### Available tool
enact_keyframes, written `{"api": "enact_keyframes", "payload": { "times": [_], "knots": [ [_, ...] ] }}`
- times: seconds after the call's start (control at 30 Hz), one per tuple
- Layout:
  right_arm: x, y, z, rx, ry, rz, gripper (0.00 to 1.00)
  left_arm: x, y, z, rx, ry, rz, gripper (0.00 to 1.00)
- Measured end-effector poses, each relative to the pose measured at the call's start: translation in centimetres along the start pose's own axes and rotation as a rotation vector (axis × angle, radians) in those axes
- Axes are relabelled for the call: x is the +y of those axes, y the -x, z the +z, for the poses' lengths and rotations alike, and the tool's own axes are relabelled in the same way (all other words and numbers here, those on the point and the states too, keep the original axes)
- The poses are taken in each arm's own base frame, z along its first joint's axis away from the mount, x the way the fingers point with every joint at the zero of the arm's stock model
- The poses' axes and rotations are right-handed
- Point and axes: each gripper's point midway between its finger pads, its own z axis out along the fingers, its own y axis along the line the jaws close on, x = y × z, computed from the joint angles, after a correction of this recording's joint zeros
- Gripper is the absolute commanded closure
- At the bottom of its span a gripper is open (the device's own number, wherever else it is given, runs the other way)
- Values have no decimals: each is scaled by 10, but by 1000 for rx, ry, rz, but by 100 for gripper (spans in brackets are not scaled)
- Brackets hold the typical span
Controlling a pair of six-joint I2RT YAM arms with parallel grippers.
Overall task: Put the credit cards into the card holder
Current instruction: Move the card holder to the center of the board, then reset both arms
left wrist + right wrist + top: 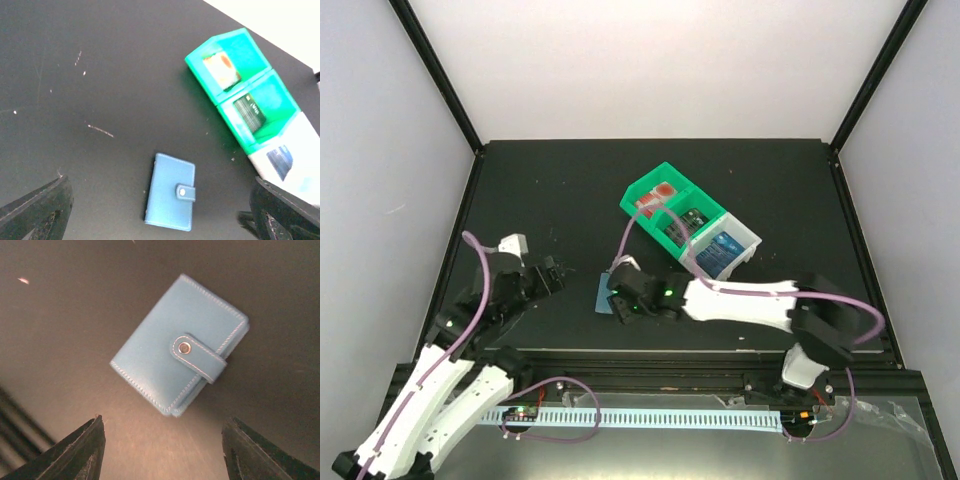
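Note:
The blue card holder (175, 345) lies closed on the black table with its clasp tab snapped; it also shows in the left wrist view (170, 191) and partly in the top view (603, 296). My right gripper (165, 420) is open and empty, hovering just over the holder, in the top view (622, 300) too. My left gripper (159, 186) is open and empty, to the holder's left (552, 275). A red-and-white card (220, 70) and a dark card (250, 111) lie in the green bin (235, 45). A blue card (280, 162) lies in the white bin (305, 140).
The green bin (645, 190) and white bin (748, 238) stand joined behind and right of the holder. The right arm (750, 300) stretches across the table's front. The table's near edge rail (650, 355) runs just in front of the holder.

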Motion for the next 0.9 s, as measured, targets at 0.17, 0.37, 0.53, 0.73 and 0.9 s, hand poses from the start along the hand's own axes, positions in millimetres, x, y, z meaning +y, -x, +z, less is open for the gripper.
{"api": "enact_keyframes", "payload": {
  "times": [0.17,0.37,0.53,0.73,0.9],
  "knots": [
    [-19,34,-95,-217,19,-21,14,-9,23,-35,-104,-51,66,1],
    [-81,50,-204,-474,-126,-6,10,-26,59,-94,-272,-136,153,1],
    [-141,39,-288,-653,-238,94,10,-33,84,-152,-434,-198,205,1],
    [-207,5,-367,-839,-280,322,12,-23,93,-207,-590,-238,226,1],
    [-242,-27,-398,-935,-250,465,12,-11,92,-246,-689,-267,216,1]
  ]
}}
